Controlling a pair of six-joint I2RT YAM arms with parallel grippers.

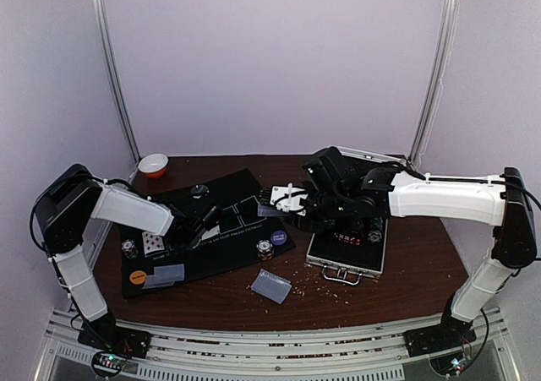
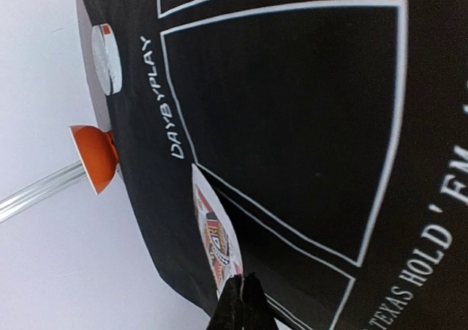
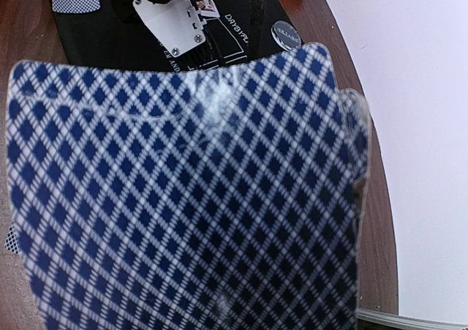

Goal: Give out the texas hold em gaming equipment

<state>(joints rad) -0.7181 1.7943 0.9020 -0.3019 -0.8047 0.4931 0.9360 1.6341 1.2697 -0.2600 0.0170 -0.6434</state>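
Our left gripper (image 2: 243, 292) was pressed together over the black mat (image 2: 292, 125). Its tips met the near end of a face-up card (image 2: 213, 236), and we could not tell whether it pinched that card. Our right gripper (image 1: 283, 202) hung above the mat's right edge, pinching a blue-checked card (image 3: 183, 198) that bowed slightly and filled its wrist camera's view. On the mat, a chip stack (image 1: 265, 249) stood beside a purple disc (image 1: 278, 238), and an orange disc (image 1: 137, 275) lay beside a face-down card (image 1: 165, 274). More face-down cards (image 1: 270, 285) lay on the bare table (image 1: 406, 271), near the silver case (image 1: 338, 271).
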